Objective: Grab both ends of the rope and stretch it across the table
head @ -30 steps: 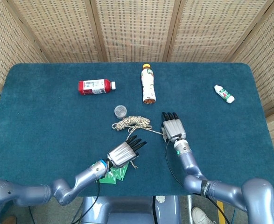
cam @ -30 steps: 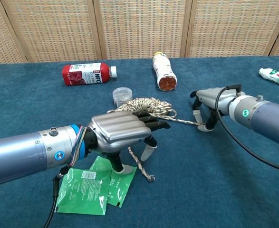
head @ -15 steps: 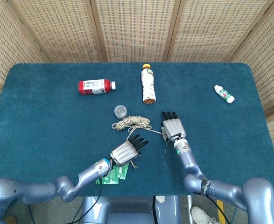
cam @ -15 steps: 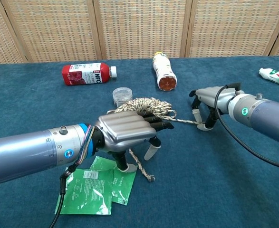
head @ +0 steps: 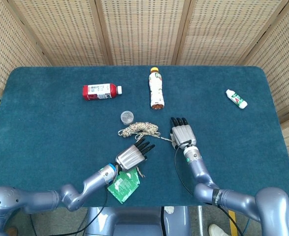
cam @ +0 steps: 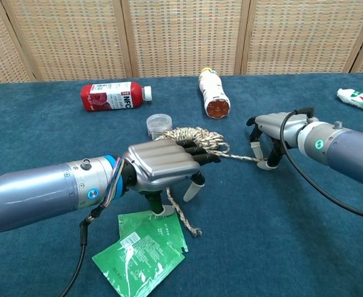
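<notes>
The braided rope [head: 139,129] [cam: 193,137] lies bunched in a loose coil at mid-table. One strand runs right to my right hand [head: 182,132] [cam: 274,133], which arches palm-down with its fingertips [cam: 258,159] on the cloth at the rope's end, thumb and finger pinching the rope. The other tail [cam: 184,216] trails toward the front edge. My left hand [head: 132,156] [cam: 162,164] stands over that tail with fingers spread, a fingertip down on either side of the strand and nothing held.
Green packets [head: 123,179] [cam: 145,250] lie by the front edge below my left hand. A small clear jar [head: 127,116] sits just behind the coil. A red bottle [head: 101,91], an orange-capped bottle [head: 156,88] and a white tube [head: 236,98] lie further back.
My left hand has crept forward toward the coil, and the green packets have slid and turned nearer the front edge. The right hand and rope have stayed put.
</notes>
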